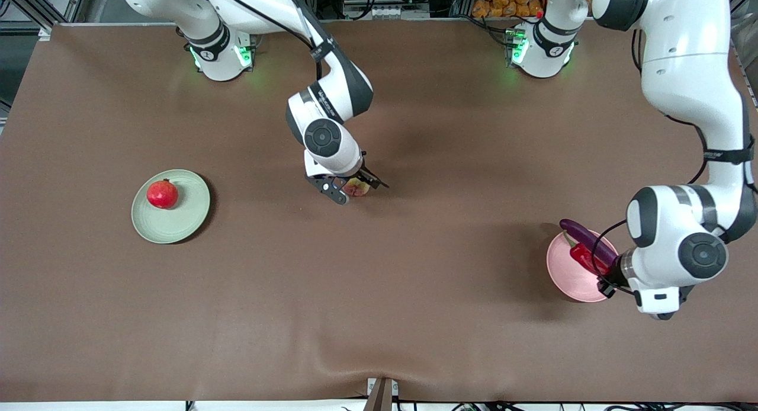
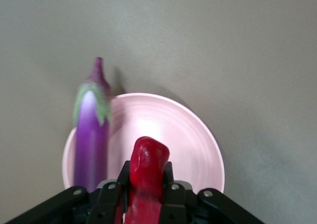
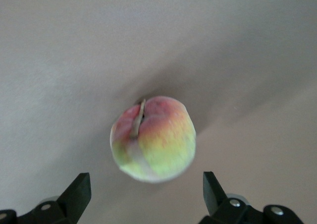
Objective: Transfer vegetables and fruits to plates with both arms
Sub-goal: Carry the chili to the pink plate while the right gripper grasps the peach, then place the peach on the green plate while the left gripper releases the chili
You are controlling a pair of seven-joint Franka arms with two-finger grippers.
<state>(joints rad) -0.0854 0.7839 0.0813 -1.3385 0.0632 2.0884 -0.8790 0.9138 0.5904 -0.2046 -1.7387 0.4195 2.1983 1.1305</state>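
Observation:
The yellowish-pink peach [image 1: 357,187] lies on the brown table near its middle. My right gripper [image 1: 354,192] is open just above it, one finger on each side; in the right wrist view the peach [image 3: 153,139] sits between the open fingertips [image 3: 79,192]. My left gripper [image 1: 605,276] is shut on the red chili pepper [image 1: 583,257] over the pale pink plate [image 1: 565,276]. The purple eggplant [image 1: 585,239] lies on that plate, its stem end past the rim. The left wrist view shows the chili [image 2: 147,172], eggplant [image 2: 91,135] and pink plate [image 2: 190,144]. The red pomegranate [image 1: 162,194] rests on the pale green plate [image 1: 186,212].
The brown cloth covers the whole table [image 1: 379,316]. The green plate is toward the right arm's end, the pink plate toward the left arm's end. Both arm bases [image 1: 222,55] stand along the table's edge farthest from the front camera.

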